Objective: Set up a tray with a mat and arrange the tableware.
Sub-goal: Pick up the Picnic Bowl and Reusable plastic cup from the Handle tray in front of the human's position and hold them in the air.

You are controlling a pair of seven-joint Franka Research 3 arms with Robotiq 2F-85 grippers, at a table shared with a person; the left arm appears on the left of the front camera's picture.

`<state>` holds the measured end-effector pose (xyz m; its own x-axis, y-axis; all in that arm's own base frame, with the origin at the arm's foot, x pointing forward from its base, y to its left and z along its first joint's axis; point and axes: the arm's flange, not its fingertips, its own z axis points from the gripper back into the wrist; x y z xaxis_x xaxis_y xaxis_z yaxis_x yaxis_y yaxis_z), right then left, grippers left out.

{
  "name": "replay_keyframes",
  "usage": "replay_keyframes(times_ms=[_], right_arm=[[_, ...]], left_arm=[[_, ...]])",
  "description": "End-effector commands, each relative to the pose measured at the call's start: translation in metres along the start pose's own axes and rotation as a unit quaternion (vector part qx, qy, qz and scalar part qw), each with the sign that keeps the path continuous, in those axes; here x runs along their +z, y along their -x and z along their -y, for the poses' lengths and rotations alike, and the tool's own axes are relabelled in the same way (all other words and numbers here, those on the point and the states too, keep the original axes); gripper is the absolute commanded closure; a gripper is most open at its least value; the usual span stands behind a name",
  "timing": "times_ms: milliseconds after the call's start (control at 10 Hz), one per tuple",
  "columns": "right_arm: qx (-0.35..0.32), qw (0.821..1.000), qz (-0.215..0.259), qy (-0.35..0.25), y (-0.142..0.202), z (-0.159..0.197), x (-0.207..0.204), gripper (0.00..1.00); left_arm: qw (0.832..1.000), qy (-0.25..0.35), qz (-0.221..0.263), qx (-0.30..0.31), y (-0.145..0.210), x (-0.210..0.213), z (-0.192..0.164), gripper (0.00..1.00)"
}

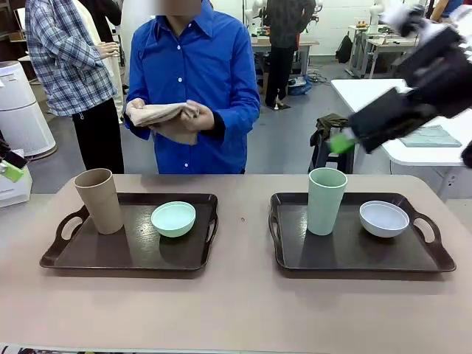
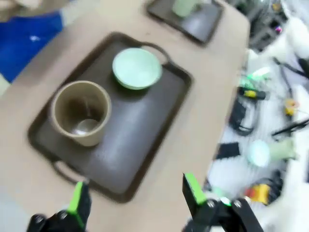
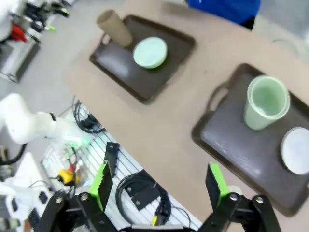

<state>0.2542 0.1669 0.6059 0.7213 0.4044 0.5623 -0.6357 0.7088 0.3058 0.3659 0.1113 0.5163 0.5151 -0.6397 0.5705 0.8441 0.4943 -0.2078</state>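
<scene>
Tableware stood in two pairs on the worktop [image 1: 236, 310], one pair per tray. The tan cup [image 1: 98, 200] stood upright at the far left of the left tray [image 1: 133, 254], beside that tray's left handle. The mint-green bowl [image 1: 173, 218] sat right way up to the right of the tan cup, near it but apart from it. The pale green cup [image 1: 327, 200] stood upright on the left part of the right tray [image 1: 346, 254]. The white bowl [image 1: 383, 218] sat to its right, apart from it and near the right handle. Both trays were dark, had a handle at each end, and lay side by side with bare worktop between them.

At the far side of the worktop, a person in a blue shirt [image 1: 192, 74] held a folded beige cloth [image 1: 166, 116] at chest height in both hands [image 1: 198, 116], well clear of the trays.

The left gripper [image 2: 135, 191] was released, with its green pads spread and nothing between them. It hung above the worktop off the left tray's left end. The right gripper [image 3: 158, 178] was likewise released and empty. It was raised high off the right side, and its wrist view looked down across both trays.
</scene>
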Motion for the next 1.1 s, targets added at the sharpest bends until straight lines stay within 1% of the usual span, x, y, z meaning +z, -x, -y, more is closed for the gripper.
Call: replay_keyframes(times_ms=[0, 100, 200, 300, 400, 500, 600, 1000], right_arm=[[0.005, 0.999, -0.043, 0.031, -0.027, -0.020, -0.036, 0.00], [0.009, 0.997, -0.059, 0.053, -0.037, -0.035, -0.055, 0.00], [-0.004, 0.994, -0.055, 0.089, -0.053, -0.041, -0.072, 0.00], [-0.050, 0.992, -0.049, 0.103, -0.072, -0.037, -0.087, 0.00], [-0.096, 0.990, -0.037, 0.096, -0.082, -0.029, -0.093, 0.00], [-0.109, 0.992, -0.037, 0.056, -0.080, -0.021, -0.087, 0.00], [-0.038, 0.994, -0.047, 0.089, -0.061, -0.034, -0.090, 0.00], [-0.038, 0.994, -0.047, 0.089, -0.061, -0.034, -0.090, 0.00]], left_arm=[[0.993, 0.114, -0.010, 0.000, 0.007, 0.021, -0.031, 0.00], [0.990, 0.140, -0.006, -0.002, 0.011, 0.022, -0.034, 0.00], [0.987, 0.159, -0.017, -0.013, 0.009, 0.019, -0.032, 0.00], [0.983, 0.182, -0.032, -0.012, 0.006, 0.018, -0.032, 0.00], [0.975, 0.219, -0.035, -0.026, 0.010, 0.020, -0.035, 0.00], [0.969, 0.243, -0.019, -0.029, 0.009, 0.021, -0.032, 0.00], [0.980, 0.196, -0.026, -0.008, 0.010, 0.009, -0.026, 0.00], [0.980, 0.196, -0.026, -0.008, 0.010, 0.009, -0.026, 0.00]])
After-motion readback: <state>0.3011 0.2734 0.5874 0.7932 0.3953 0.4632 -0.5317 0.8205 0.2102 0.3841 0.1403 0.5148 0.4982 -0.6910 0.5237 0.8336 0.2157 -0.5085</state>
